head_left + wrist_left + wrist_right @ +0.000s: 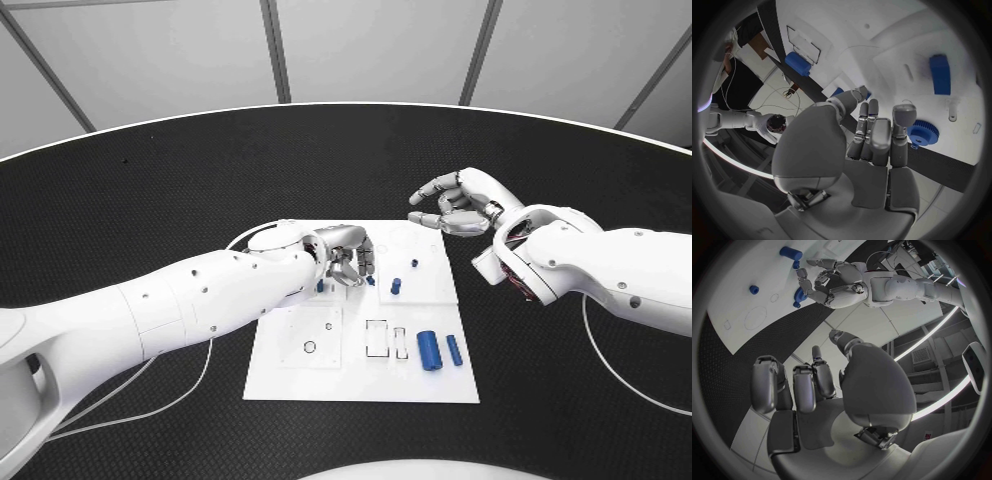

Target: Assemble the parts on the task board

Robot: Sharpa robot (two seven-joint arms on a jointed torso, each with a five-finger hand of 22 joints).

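The flat white rectangular task board [361,375] lies in the middle of the black table [173,190], and the left silver hand [343,255] hangs over its far left part, fingers curled downward with nothing visibly between them. Just beyond those fingertips, in the left wrist view, a round blue toothed gear [923,133] sits on the board, and a blue block-shaped part [940,74] stands further off. Two blue cylindrical parts [438,350] lie side by side near the board's right edge, well apart from both hands. The right silver hand [459,203] hovers above the table just past the board's far right corner, fingers loosely curled, holding nothing.
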